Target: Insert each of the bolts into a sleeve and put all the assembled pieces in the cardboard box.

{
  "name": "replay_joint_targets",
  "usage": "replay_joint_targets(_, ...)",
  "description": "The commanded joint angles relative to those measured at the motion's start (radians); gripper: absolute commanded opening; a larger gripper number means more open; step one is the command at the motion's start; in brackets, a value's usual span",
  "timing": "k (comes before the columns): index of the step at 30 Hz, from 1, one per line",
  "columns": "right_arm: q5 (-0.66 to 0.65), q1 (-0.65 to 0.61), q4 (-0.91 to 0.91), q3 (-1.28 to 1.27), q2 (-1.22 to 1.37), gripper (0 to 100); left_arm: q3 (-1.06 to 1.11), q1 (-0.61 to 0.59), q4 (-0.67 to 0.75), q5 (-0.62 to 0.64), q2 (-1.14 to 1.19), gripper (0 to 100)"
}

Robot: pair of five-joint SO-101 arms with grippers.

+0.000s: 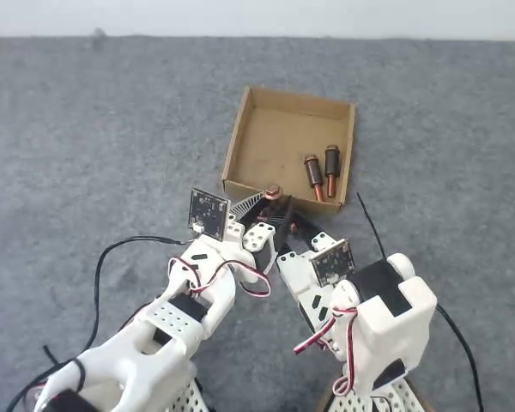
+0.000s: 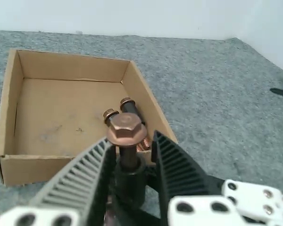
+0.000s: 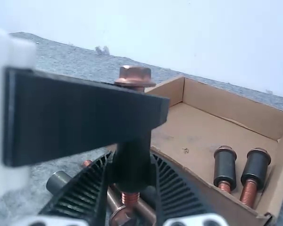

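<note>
In the left wrist view a black sleeve [image 2: 129,181] stands upright with a copper bolt [image 2: 126,130] in it, and my left gripper [image 2: 129,148] is open around that sleeve. The high view has this gripper [image 1: 270,206] at the near wall of the cardboard box [image 1: 240,137]. My right gripper [image 1: 296,230] sits close beside it; in the right wrist view my left gripper's black jaw crosses in front of the bolt [image 3: 134,76] just under the head. Two assembled pieces [image 1: 312,178] [image 1: 331,170] lie in the box's right part.
Loose parts lie on the grey carpet under the grippers: a grey sleeve [image 3: 57,181], a copper bolt [image 3: 87,163] and another bolt head [image 3: 122,215]. Black cables [image 1: 112,257] trail beside both arms. Open carpet stretches left and right of the box.
</note>
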State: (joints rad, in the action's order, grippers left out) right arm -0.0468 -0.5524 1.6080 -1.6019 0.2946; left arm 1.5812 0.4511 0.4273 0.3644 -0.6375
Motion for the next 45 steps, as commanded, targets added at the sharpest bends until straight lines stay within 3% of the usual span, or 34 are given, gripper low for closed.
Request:
replay_joint_targets(1,-0.011,0.019,0.01,-0.032,-0.053,0.7,-0.01,-0.026,0.032,-0.012,-0.012,12)
replay_joint_targets(8,-0.011,0.019,0.01,-0.032,-0.053,0.7,-0.016,-0.101,0.035,-0.012,-0.012,12)
replay_joint_targets(24,-0.011,0.019,0.01,-0.031,-0.051,0.7,-0.012,-0.005,0.035,-0.009,-0.012,12)
replay_joint_targets(45,-0.011,0.019,0.01,-0.029,-0.051,0.7,-0.01,-0.011,0.092,-0.009,-0.015,12)
